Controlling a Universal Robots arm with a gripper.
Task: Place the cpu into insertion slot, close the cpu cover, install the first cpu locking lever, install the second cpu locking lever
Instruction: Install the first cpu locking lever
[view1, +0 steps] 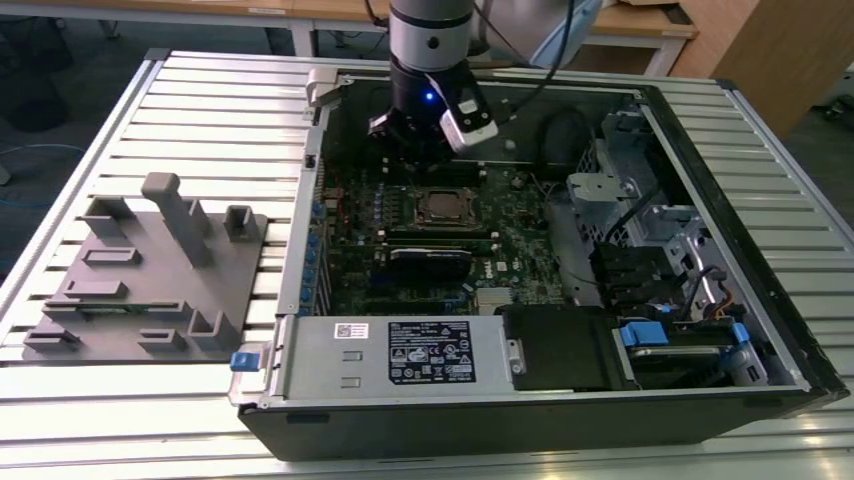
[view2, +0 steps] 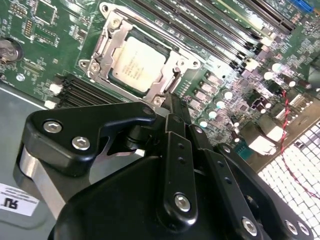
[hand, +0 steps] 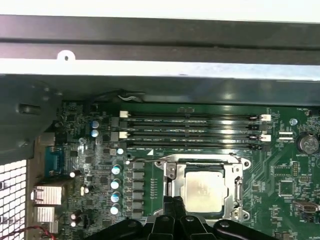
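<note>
Down inside the open black computer case (view1: 534, 430), the grey arm (view1: 430, 40) points straight down, jaws pinched together and empty, just beside the silver-grey square cpu (view2: 136, 62) seated in the metal-rimmed insertion slot (view2: 114, 25), shiny frame cover (view2: 167, 75) flat over it.

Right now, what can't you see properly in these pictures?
- Second wrist view: the end effector overlaps a corner of the cpu cover, hiding whether they touch.
- First wrist view: the end effector and the picture's edge cut off one side of the insertion slot.
</note>
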